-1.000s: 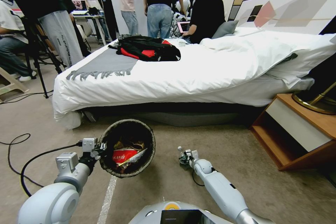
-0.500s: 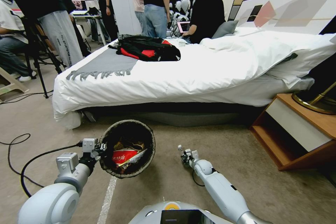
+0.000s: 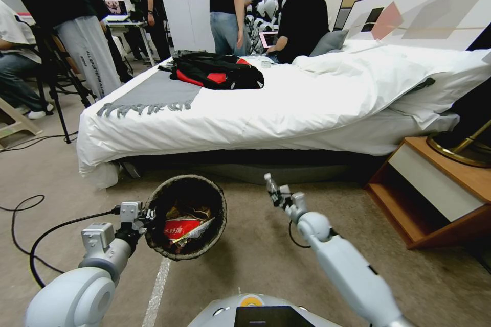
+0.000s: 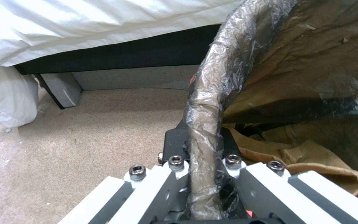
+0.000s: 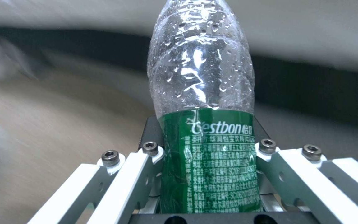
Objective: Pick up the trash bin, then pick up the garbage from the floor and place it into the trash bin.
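Raised since a second ago: right claw, clamped on bottle, now beside and above bin. Left claw pinched on bin rim, holding it off floor. Best carried over the opening, neck kept clear of rim, before release.

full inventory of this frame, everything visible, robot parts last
trash bin: 1, dark liner, held off the floor, holding red packet and brown paper
bottle: 1, clear, green label, in right gripper
bed: 1, white, behind bin
bag: 1, black-red, on bed
nightstand: 1, wood, right of bed
cable: 1, black, floor left
left gripper: shut on bin rim
right gripper: shut on bottle, right of bin
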You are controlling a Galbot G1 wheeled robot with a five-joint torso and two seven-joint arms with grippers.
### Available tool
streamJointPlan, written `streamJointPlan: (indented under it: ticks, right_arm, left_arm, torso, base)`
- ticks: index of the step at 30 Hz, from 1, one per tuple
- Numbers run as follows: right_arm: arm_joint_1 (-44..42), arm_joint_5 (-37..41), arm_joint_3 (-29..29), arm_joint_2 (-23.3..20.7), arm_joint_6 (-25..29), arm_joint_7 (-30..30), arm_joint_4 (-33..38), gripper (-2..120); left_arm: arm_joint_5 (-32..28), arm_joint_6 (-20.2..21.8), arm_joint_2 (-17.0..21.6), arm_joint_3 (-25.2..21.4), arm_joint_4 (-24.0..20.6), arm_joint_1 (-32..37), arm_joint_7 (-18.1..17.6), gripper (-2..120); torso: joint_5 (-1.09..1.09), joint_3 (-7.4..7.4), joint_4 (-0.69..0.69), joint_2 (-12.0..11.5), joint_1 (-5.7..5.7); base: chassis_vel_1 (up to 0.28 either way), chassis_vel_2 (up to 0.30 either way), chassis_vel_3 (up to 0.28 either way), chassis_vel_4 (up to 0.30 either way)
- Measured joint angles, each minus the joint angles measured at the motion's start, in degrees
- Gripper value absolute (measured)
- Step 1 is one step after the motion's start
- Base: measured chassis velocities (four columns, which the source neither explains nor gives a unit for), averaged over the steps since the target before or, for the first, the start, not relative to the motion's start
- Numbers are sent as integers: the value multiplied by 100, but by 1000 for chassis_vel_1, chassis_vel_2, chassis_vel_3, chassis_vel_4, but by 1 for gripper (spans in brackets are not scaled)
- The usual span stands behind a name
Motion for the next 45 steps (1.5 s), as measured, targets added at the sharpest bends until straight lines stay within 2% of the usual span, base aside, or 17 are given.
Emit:
streamJointPlan:
  ticks: [6,10,15,17,21,25,45]
  right_arm:
    - [202,599,-174,-148,-255,71,859,25]
    - [333,814,-339,-181,-329,66,1077,25]
    - [661,1295,-833,-150,-499,54,1299,25]
    - [727,1336,-974,-145,-517,56,1310,25]
    - [980,1386,-1721,-120,-532,125,1315,25]
    - [1152,1432,-2097,-43,-548,211,1265,25]
    - [1590,1483,-3004,359,-558,536,886,25]
  left_arm:
    - [-40,0,101,-2,0,31,-2,1]
    - [-48,0,109,13,0,41,-3,1]
    - [-65,0,126,22,0,63,-5,1]
    - [-72,0,129,22,0,62,-5,1]
    - [-78,0,127,39,0,44,-7,1]
    - [-83,0,129,35,0,44,-9,1]
    - [-95,0,125,51,0,22,-13,1]
  torso:
    - [0,0,0,0,0]
    - [-1,0,1,0,0]
    - [0,0,1,0,0]
    - [-1,0,1,0,0]
    - [-1,0,0,0,0]
    - [-1,0,0,0,0]
    - [-1,0,0,0,0]
  base:
    - [0,0,0,0]
    - [0,0,0,0]
    - [0,0,0,0]
    - [0,0,0,0]
    - [0,0,0,0]
    - [0,0,0,0]
    - [0,0,0,0]
